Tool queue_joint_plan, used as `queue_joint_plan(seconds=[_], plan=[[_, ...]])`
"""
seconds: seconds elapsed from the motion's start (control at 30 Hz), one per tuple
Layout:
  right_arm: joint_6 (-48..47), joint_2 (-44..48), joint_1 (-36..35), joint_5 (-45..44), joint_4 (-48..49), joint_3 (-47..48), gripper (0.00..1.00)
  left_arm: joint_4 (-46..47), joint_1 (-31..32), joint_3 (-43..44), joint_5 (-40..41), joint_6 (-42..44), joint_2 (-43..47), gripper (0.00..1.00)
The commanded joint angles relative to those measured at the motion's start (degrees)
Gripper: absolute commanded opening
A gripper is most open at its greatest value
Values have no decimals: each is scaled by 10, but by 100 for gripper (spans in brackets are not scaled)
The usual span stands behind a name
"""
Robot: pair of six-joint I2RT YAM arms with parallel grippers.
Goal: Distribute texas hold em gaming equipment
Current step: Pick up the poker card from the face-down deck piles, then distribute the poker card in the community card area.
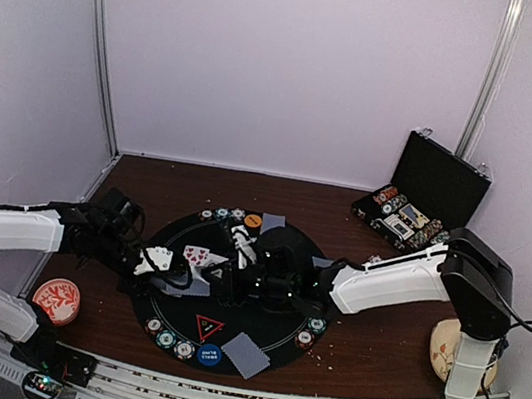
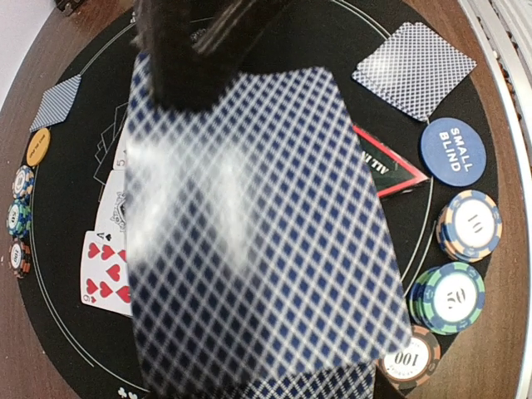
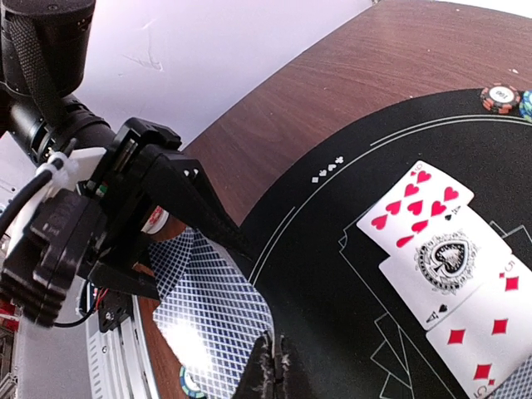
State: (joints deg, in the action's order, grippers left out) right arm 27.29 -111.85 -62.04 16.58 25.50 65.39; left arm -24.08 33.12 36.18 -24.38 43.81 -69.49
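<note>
While the left fingers (image 3: 199,208) are clamping the deck of playing cards (image 2: 258,233) flat above the black mat (image 3: 316,249), the right fingers (image 3: 268,370) are pressing tight together at its free edge. We are judging them pinched on the top card (image 3: 212,324), which is stretching straight ahead of them.

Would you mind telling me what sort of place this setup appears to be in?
Probably a robot lab test booth rather than a card room: white panels enclose a wooden table, a left arm and right arm are bolted at its near edge, and a black poker mat lies on it.
</note>
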Motion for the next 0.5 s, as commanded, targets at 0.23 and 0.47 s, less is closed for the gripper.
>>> queue_joint_plan(seconds=[0.23, 0.47], plan=[[111, 150, 40, -80, 143, -195, 0, 49, 1, -3, 21, -32, -8, 10], [234, 200, 35, -307, 171, -290, 0, 55, -3, -1, 26, -39, -11, 10]])
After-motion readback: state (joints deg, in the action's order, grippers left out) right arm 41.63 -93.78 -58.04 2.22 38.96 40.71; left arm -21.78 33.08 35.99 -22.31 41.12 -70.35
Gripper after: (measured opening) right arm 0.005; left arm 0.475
